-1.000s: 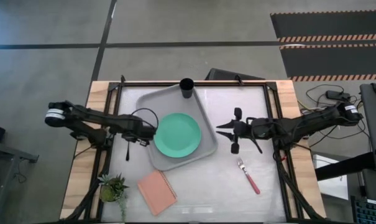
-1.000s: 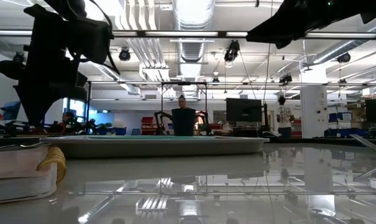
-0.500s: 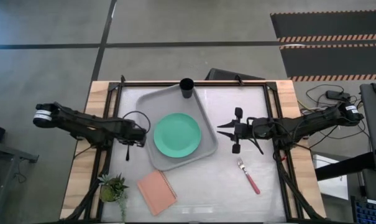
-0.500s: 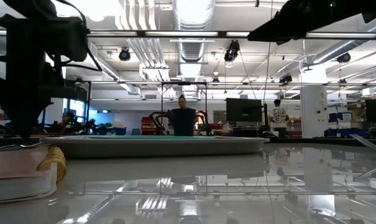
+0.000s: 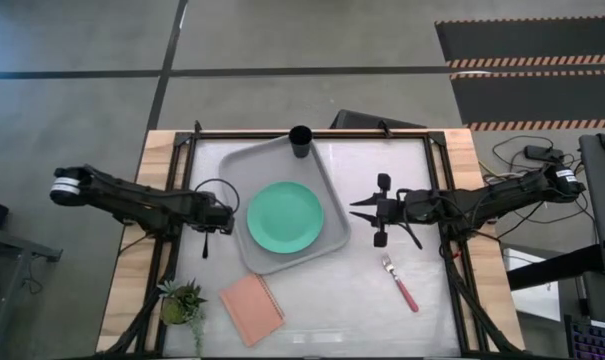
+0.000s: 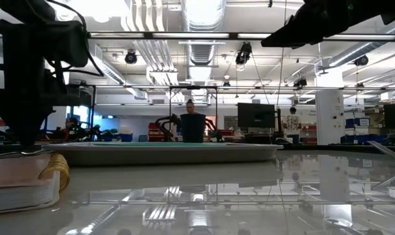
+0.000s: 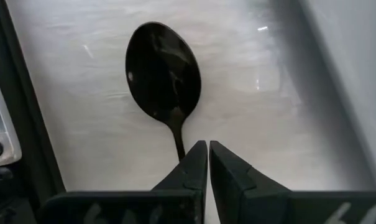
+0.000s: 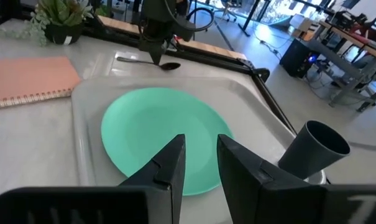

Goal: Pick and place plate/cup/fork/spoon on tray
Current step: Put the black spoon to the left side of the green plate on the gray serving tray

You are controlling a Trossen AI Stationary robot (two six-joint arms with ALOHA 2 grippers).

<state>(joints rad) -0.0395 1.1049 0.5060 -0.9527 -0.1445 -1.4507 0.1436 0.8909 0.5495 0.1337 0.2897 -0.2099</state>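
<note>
The spoon (image 7: 163, 74) lies flat on the table just left of the tray (image 5: 244, 165), outside its rim. In the left wrist view its bowl faces up and its thin handle runs back from the bowl under the left gripper (image 7: 207, 155). Those fingers are pinched nearly together above the handle just behind the bowl, and the grasp is not yet made, with the spoon not yet lifted (it rests on the tabletop). In the high view its long axis runs roughly along the tray's left edge, which suits a short carry sideways over the rim.

On the tray sit the plate (image 5: 285, 216) and, at a far corner, the cup (image 5: 301, 141). The fork (image 5: 400, 283) waits on the table right of the tray. The right gripper (image 5: 379, 209) hovers beside the tray, fingers parted and empty.
</note>
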